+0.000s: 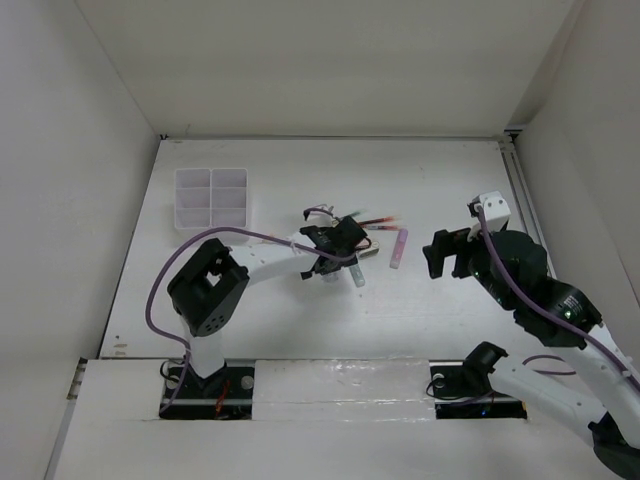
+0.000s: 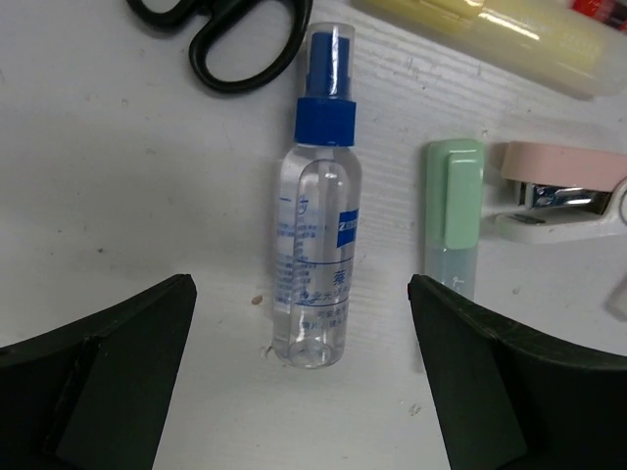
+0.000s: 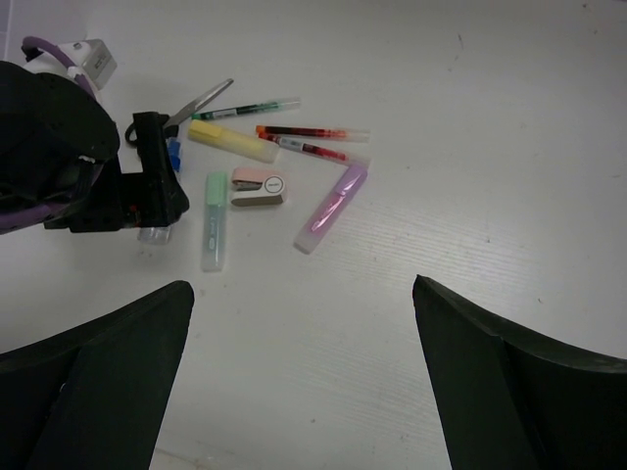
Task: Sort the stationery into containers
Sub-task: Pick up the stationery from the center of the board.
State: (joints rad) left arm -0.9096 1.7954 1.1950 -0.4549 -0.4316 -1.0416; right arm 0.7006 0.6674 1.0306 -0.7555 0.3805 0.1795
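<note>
Overhead, the left claw (image 2: 299,289) hides the bottle (image 2: 318,196). Up close, its spread fingers flank the bottle without touching it. The bottle lies flat on the desk (image 2: 118,176): clear, with a blue collar and blue print too small to read. Past the bottle's cap, the scissors (image 2: 230,39) are cut off. The tray (image 1: 211,197) sits well apart from the bottle. The right claw (image 3: 302,286) gapes wide and holds nothing.
</note>
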